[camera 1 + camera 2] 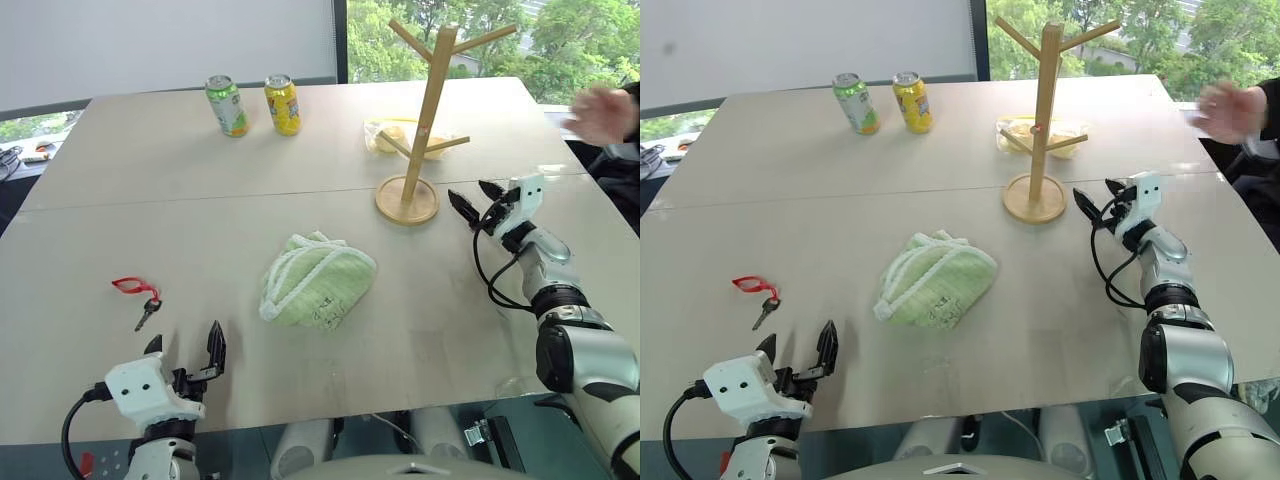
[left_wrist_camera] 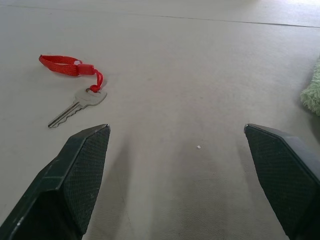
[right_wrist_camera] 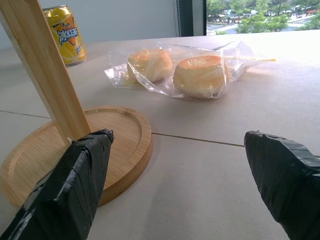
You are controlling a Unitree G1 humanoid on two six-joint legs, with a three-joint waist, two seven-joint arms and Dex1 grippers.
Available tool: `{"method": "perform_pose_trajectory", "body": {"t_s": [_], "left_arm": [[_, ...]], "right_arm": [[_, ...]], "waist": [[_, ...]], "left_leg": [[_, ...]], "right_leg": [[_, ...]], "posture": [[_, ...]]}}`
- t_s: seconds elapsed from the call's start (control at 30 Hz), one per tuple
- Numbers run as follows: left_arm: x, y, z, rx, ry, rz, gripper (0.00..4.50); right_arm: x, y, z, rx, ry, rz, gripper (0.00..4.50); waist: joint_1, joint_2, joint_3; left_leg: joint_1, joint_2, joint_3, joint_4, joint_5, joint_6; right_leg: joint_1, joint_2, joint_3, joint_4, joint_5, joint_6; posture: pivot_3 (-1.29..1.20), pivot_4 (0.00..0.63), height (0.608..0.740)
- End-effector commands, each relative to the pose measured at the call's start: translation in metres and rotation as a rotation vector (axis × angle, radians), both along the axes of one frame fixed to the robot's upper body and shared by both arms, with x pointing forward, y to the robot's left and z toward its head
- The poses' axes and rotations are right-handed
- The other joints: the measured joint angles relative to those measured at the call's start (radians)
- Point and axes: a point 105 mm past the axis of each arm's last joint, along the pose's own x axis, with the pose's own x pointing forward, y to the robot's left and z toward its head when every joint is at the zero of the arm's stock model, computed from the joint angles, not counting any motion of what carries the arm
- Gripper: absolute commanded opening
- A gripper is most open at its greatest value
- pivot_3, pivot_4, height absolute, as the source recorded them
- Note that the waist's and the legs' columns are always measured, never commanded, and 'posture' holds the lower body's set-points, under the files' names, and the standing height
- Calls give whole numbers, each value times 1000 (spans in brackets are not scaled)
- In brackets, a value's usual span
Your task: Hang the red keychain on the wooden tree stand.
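Small red strap keychain with grey key [image 1: 138,297] lies flat on table, just ahead-left of wide-open, empty left gripper [image 1: 185,352]; strap-to-key axis slants towards it. Right gripper [image 1: 478,201], also open and empty, sits beside light-wood tree stand [image 1: 418,130].

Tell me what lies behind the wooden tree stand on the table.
Behind the wooden tree stand lies a clear plastic bag holding two round buns. The pole hides a strip of the bag in the head views.
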Motion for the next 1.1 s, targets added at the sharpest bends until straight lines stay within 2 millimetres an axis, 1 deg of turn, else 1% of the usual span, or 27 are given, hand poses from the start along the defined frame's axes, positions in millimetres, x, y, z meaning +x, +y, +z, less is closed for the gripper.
{"method": "perform_pose_trajectory", "body": {"t_s": [0.03,0.13,0.2,0.23,0.5,0.67,0.77,0.87,0.9,1.0,1.1], "left_arm": [[5,0,16,47,-58,-22,4456],[13,2,19,50,-78,-46,4456],[14,1,20,53,-79,-53,4456],[14,1,20,52,-80,-55,4456],[16,1,20,52,-84,-61,4456],[17,1,19,51,-83,-62,4456],[21,-2,19,47,-84,-83,4456],[34,-12,20,31,-79,-159,4456],[40,-16,20,39,-61,-195,4456],[61,-25,27,-2,-59,-295,4456],[77,-38,37,-32,-61,-409,4456]], "right_arm": [[3,-5,20,2,-75,-19,4500],[0,-10,20,-1,-85,-32,4500],[0,-11,20,-1,-88,-33,4500],[0,-12,20,-2,-89,-34,4500],[-1,-14,23,-3,-96,-38,4500],[-1,-13,24,7,-99,-24,4500],[-6,-8,26,1,-111,36,4500],[-26,5,30,-58,-149,234,4500],[-37,9,29,-78,-142,315,4500],[-82,16,18,-175,-89,559,4500],[-122,17,5,-259,-70,673,4500]], "waist": [[0,0,0],[3,0,0],[1,0,0],[-1,0,0],[-1,0,0],[0,0,0],[0,0,0],[6,0,0],[6,0,0],[18,1,0],[25,1,0]], "left_leg": [[0,0,0,0,0,0],[0,0,-1,0,0,0],[0,0,-1,0,0,0],[0,0,0,0,0,0],[0,0,1,0,0,0],[0,0,1,0,0,0],[0,0,1,0,0,0],[0,0,0,0,0,0],[0,0,0,0,0,0],[0,0,-1,0,0,0],[0,0,-2,2,0,0]], "right_leg": [[0,0,0,0,0,0],[0,0,-1,0,0,0],[0,1,-1,0,0,0],[0,0,0,0,2,-3],[0,1,1,0,2,-3],[0,1,1,0,2,-3],[0,1,1,0,2,-3],[0,1,0,0,2,-3],[0,1,0,0,2,-3],[1,1,-1,0,2,-3],[1,1,-1,1,2,-3]], "posture": [[0,150,740],[0,150,740],[0,150,740],[0,150,740],[0,150,740],[0,150,740],[0,150,740],[0,150,740],[0,150,740],[0,150,740],[0,150,740]]}}
